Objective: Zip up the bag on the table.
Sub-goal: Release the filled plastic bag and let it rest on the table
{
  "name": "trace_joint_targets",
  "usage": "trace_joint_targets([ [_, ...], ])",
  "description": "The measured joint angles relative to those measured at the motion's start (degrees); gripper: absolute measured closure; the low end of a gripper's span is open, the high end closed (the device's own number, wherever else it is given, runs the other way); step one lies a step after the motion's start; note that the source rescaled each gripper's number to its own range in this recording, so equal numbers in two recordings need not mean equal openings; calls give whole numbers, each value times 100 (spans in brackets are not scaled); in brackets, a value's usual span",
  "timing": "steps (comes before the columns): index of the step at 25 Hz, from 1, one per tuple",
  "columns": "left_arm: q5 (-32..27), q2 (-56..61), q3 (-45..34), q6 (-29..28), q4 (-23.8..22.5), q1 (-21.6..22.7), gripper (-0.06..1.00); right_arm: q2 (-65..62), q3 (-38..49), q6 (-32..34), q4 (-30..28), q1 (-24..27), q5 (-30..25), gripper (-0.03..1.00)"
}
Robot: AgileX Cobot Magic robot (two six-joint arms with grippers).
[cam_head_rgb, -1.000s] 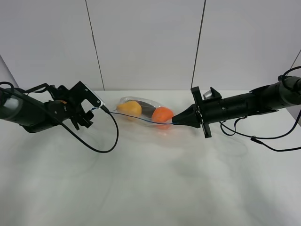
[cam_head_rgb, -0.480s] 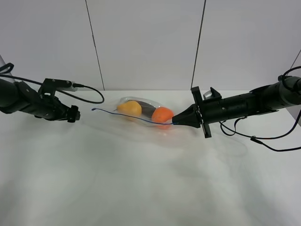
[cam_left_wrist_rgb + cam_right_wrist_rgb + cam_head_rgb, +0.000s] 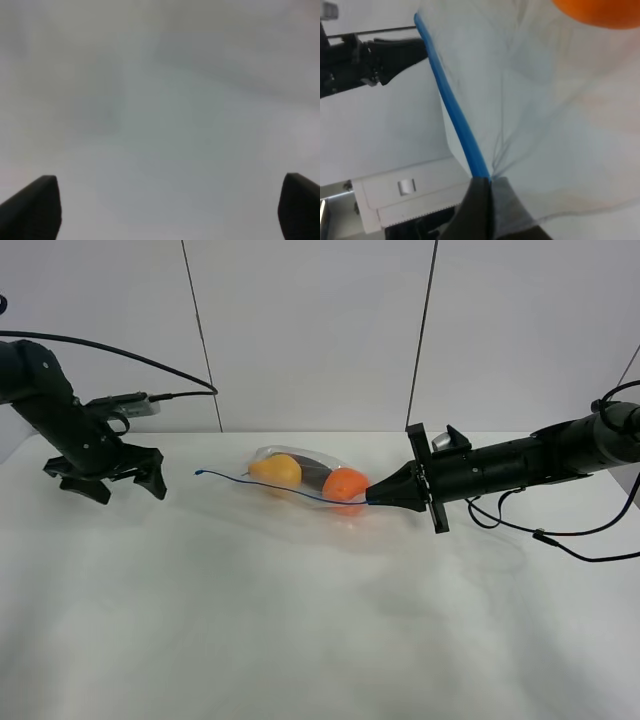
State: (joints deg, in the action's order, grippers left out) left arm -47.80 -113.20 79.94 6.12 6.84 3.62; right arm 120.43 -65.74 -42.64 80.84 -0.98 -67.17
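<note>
The right pincer [image 3: 372,498] is clamped on the bag [image 3: 305,477] at its blue zipper strip [image 3: 240,479]; the left pincer [image 3: 118,483], fingers spread wide, hangs over the table [image 3: 320,630], well apart.

A second ago the left gripper [image 3: 128,486] sat at the left end of the blue zip strip [image 3: 235,479], seemingly pinching it, though at that size the grip is hard to make out. It has since let go and drawn back to the left. Half a second ago it lay low, a little way off the bag [image 3: 300,472]. Now it points down at the table [image 3: 300,620], well apart from the bag, with its fingers [image 3: 35,207] spread wide. The strip's left end lies free. The arm's cable [image 3: 120,345], which looped down over the table, now arcs overhead.
</note>
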Motion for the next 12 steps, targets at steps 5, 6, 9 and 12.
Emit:
trace_joint_targets([
  [5, -1018, 0, 205, -530, -221, -12, -5, 0, 0, 0, 0, 0, -34, 97],
  [6, -1164, 0, 224, -530, -215, -17, -5, 0, 0, 0, 0, 0, -34, 97],
  [9, -1632, 0, 235, -519, -208, -79, -5, 0, 0, 0, 0, 0, -38, 97],
  [12, -2068, 0, 242, -518, -208, -193, -5, 0, 0, 0, 5, 0, -38, 97],
])
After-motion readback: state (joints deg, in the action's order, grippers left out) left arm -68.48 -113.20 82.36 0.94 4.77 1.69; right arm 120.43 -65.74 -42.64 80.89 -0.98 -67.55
